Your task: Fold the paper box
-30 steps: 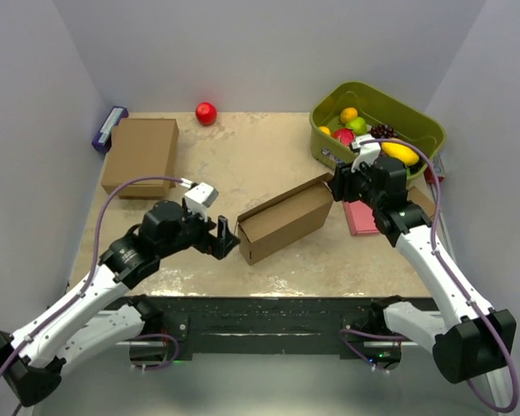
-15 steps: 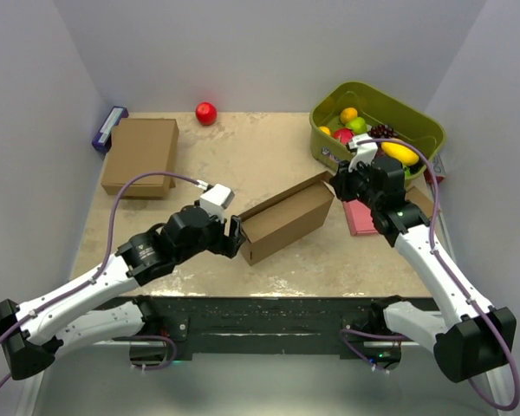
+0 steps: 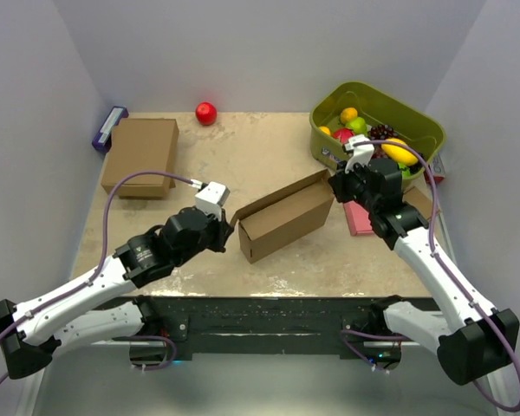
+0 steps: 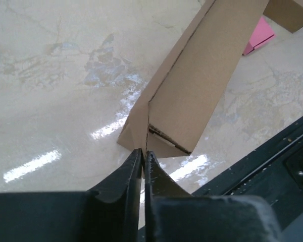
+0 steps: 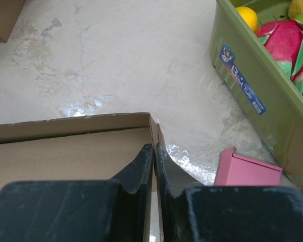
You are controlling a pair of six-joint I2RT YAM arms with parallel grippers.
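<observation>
The paper box (image 3: 282,217) is a shallow brown cardboard tray lying slantwise in the middle of the table, open side up. My left gripper (image 3: 230,230) is at its near left end, shut on a thin cardboard flap there; the left wrist view shows the black fingers (image 4: 131,169) pinching the edge of the paper box (image 4: 202,85). My right gripper (image 3: 336,185) is at the far right end, shut on the end wall. In the right wrist view one finger sits inside the paper box (image 5: 65,151) and the other outside it, with the gripper (image 5: 154,147) clamped on the wall.
A closed brown box (image 3: 140,156) lies at the far left, with a purple object (image 3: 109,126) beside it. A red ball (image 3: 206,113) sits at the back. The green bin (image 3: 329,143) of fruit stands back right. A pink box (image 3: 362,217) lies just right of the right gripper.
My left gripper has moved right up to the box's left end and shut on its flap. My right gripper has shut on the right end wall. The box shifted slightly.
</observation>
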